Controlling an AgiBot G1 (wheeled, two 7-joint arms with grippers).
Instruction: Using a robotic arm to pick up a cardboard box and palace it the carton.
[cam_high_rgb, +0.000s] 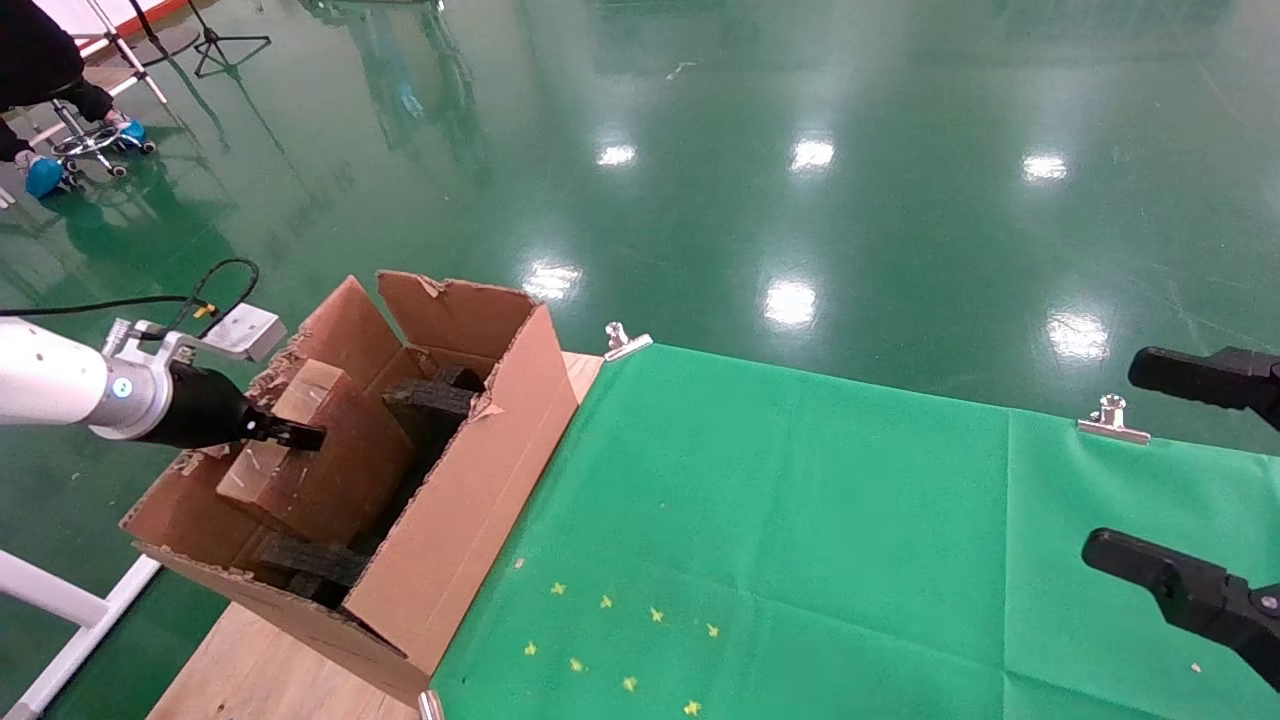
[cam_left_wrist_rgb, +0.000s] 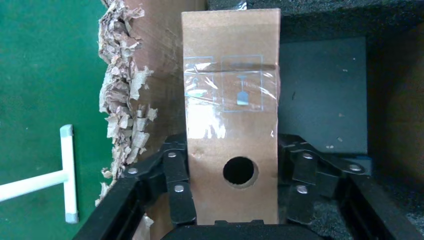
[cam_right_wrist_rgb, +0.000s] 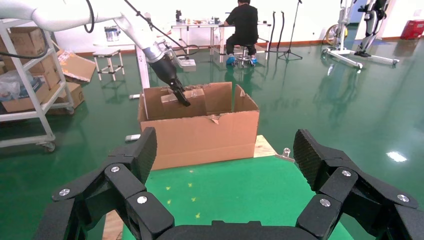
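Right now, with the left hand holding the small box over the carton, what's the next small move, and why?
Probably open the left hand and release the box. The left hand grips the cardboard box by both sides, tilted, partly inside the carton among the black foam blocks. The hand is still and already opening, so releasing comes next. The right hand is parked.
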